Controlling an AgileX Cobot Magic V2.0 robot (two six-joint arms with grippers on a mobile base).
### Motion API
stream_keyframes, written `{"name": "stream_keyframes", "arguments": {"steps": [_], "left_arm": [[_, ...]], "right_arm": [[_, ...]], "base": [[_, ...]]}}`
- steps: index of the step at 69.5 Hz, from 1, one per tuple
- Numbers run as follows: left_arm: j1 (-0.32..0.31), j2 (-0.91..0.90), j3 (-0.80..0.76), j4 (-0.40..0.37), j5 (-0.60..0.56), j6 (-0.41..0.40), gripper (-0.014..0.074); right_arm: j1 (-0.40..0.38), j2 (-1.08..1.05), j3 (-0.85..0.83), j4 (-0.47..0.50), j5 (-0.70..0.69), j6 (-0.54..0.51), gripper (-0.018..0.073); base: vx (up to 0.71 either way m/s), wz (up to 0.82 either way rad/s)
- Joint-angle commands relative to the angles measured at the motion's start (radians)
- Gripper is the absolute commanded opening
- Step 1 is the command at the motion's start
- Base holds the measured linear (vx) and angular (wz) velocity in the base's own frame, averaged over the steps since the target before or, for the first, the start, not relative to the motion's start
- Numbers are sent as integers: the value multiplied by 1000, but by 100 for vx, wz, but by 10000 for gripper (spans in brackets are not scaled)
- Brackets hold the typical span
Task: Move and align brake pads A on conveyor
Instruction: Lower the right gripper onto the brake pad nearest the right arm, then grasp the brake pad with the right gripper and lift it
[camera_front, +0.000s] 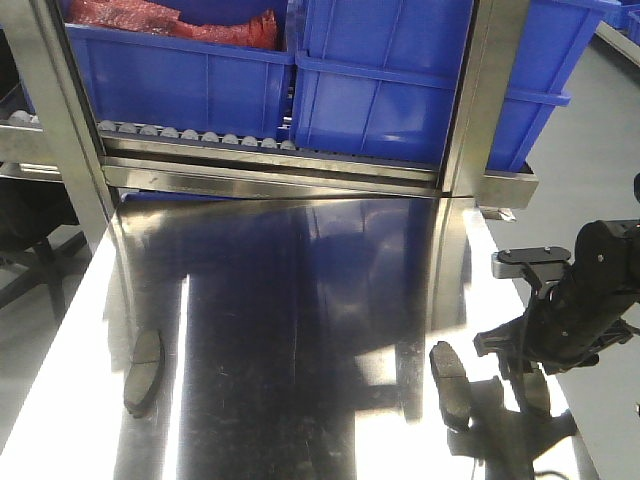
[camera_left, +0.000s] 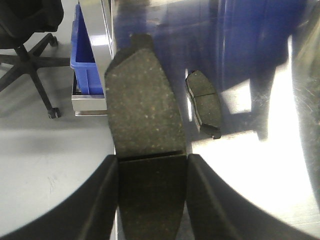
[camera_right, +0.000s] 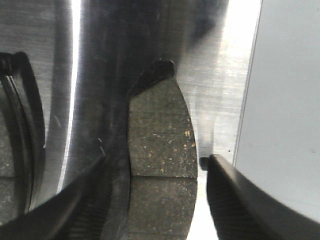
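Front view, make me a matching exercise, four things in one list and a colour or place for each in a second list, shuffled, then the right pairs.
Things:
1. bins
2. table
3. contents of the left bin
4. left-hand brake pad

Descriptions:
A. dark grey, lying near the table's left edge
B. blue, on the rack behind the table
C. red
D. shiny steel, with bright glare

Pairs: 1-B, 2-D, 3-C, 4-A
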Motion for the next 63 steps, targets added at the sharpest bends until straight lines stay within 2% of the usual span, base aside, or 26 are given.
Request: {"name": "stream_keyframes", "arguments": {"steps": [1, 30, 63], "left_arm": [[-6, 6, -29, -12, -80, -7, 174], [-6, 6, -29, -12, -80, -7, 174], [-6, 6, -29, -12, -80, -7, 174]], "right_arm": [[-4, -36, -25, 0, -20, -15, 330], [-5, -36, -25, 0, -20, -21, 198], [-5, -119, -13, 0, -19, -22, 188]], "base": [[0, 0], [0, 0], [0, 0]]}}
